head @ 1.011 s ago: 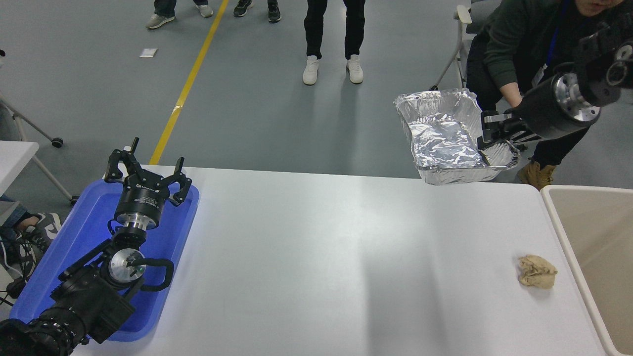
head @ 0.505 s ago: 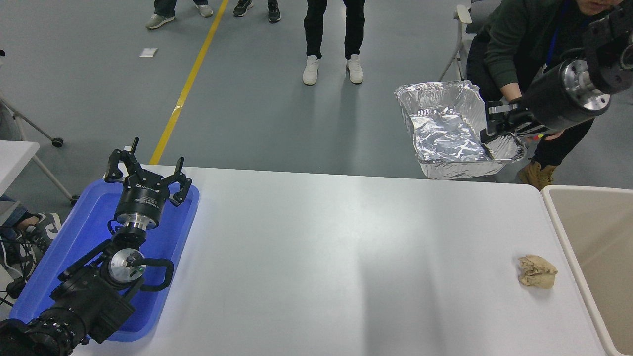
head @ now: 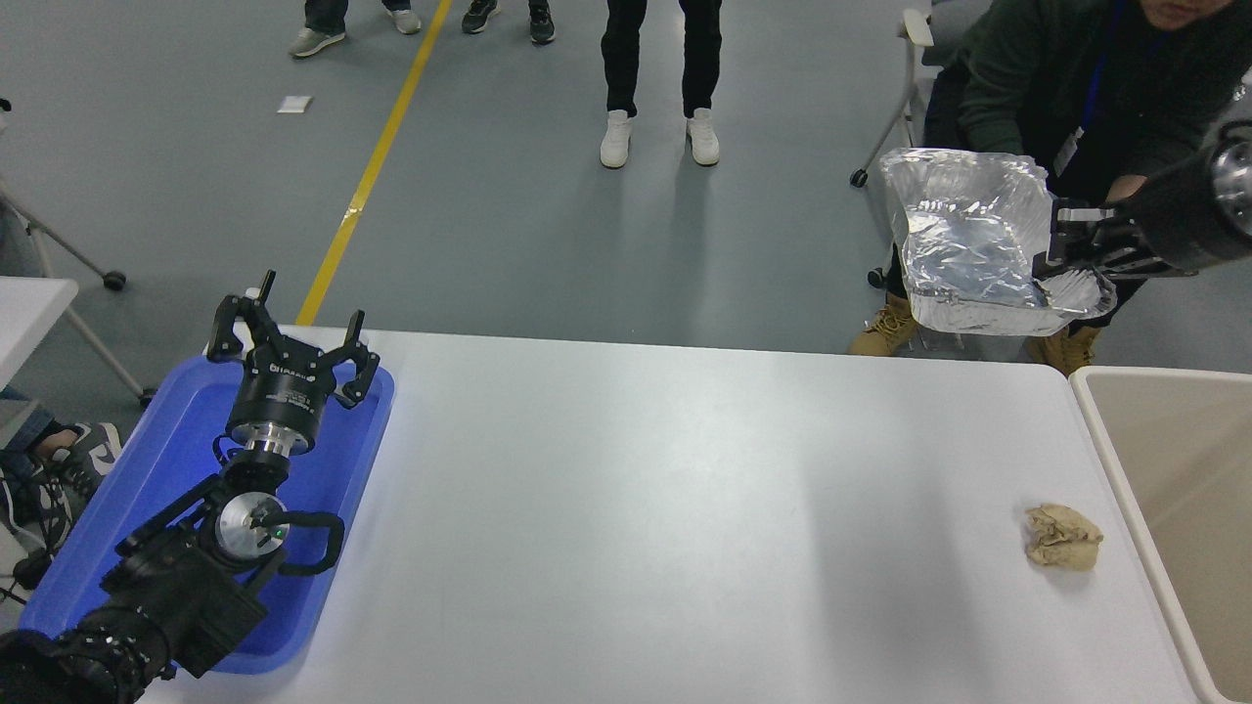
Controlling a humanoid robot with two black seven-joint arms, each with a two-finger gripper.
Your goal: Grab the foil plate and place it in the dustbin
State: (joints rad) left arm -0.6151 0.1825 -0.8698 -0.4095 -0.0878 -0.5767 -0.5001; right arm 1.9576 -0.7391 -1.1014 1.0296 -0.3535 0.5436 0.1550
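The foil plate point(head: 963, 244) is a shiny crinkled silver tray, held high in the air beyond the table's far right corner, tilted with its inside facing me. My right gripper point(head: 1064, 256) comes in from the right edge and is shut on the plate's right rim. The dustbin point(head: 1174, 469) is a beige bin at the table's right side, below and to the right of the plate, cut off by the picture's edge. My left gripper point(head: 290, 344) is parked open over the blue tray at the lower left.
A crumpled tan paper ball point(head: 1061, 537) lies on the white table point(head: 636, 489) near the dustbin. A blue tray point(head: 147, 479) sits at the left. A person in a dark top point(head: 1066, 68) crouches right behind the plate; other legs stand at the top.
My right gripper has carried the foil plate to the right and a little up, from left of the dustbin's near corner to closer above its far end. The left arm has not moved.
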